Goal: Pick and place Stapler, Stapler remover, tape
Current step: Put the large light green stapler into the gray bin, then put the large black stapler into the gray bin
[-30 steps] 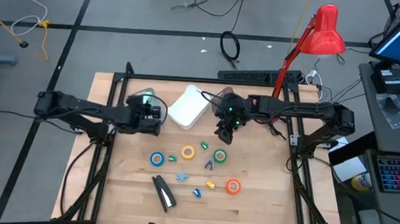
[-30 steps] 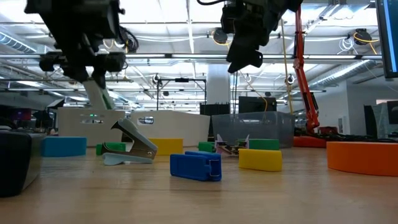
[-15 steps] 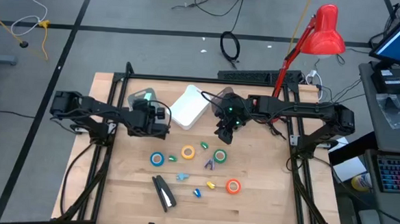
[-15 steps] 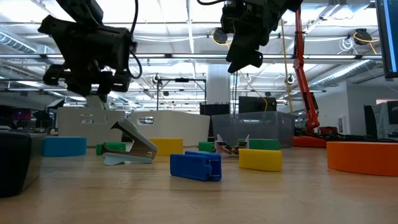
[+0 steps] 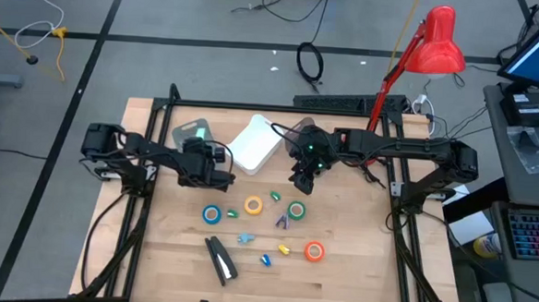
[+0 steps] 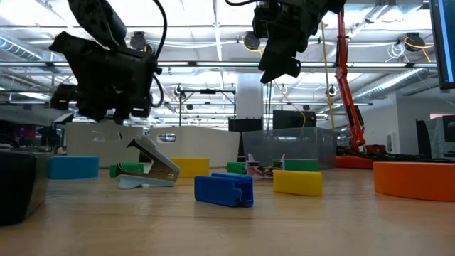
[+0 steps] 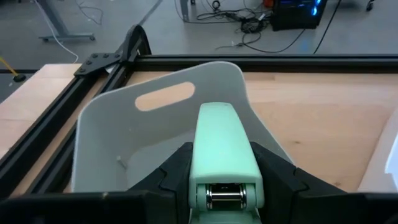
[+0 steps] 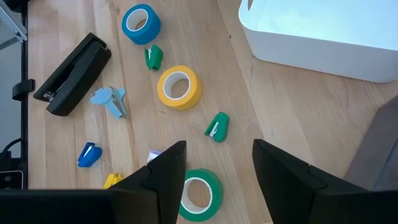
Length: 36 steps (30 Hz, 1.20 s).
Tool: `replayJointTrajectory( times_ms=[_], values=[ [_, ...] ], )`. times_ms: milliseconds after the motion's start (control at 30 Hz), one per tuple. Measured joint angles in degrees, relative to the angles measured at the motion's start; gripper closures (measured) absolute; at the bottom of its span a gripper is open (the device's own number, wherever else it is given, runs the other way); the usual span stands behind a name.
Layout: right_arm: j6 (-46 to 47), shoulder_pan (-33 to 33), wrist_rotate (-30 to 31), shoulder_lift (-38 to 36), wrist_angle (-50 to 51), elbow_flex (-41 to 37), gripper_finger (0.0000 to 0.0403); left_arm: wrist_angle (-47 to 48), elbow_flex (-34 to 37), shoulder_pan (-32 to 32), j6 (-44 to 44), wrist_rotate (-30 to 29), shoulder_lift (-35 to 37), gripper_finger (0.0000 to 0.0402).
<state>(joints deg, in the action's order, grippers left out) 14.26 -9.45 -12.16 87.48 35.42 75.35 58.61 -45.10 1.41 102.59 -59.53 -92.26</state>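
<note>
Left gripper clamped on pale green stapler; right gripper empty, fingers parted, above green tape.

You have a white bin at the back of the wooden surface, a red lamp beyond its right rear corner, and small coloured clips scattered mid-surface: 2 green, 1 blue, 1 yellow.
</note>
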Motion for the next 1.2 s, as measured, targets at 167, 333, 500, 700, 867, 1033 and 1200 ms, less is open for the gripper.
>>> replayJointTrajectory(
  times_ms=[167,333,500,700,867,1033,1200],
  values=[
    [0.0,0.0,0.0,0.0,0.0,0.0,0.0222,-2.0,0.0,0.0,-0.6,0.0,-0.4,0.0274],
    [0.0,0.0,0.0,0.0,0.0,0.0,0.0222,-2.2,0.0,0.0,-1.1,0.0,-0.4,0.0228],
    [0.0,0.0,0.0,0.0,0.0,0.0,0.0222,-2.2,0.0,0.1,-1.1,0.9,-0.4,0.0185],
    [0.0,0.0,0.0,0.0,0.0,0.0,0.0222,-2.2,0.0,0.1,-1.1,0.9,-0.4,0.0179],
    [-0.1,0.0,0.0,0.0,0.0,0.0,0.0222,-1.2,-0.1,0.1,-1.4,-0.3,1.9,0.0178],
    [-0.3,0.0,0.0,0.0,0.0,0.0,0.0222,-1.6,-0.2,-1.6,-7.8,-1.5,11.1,0.0177],
    [-2.4,0.0,0.0,0.0,0.0,0.0,0.0222,-2.9,-0.2,-6.1,-18.7,-0.8,22.8,0.0177]
  ],
)
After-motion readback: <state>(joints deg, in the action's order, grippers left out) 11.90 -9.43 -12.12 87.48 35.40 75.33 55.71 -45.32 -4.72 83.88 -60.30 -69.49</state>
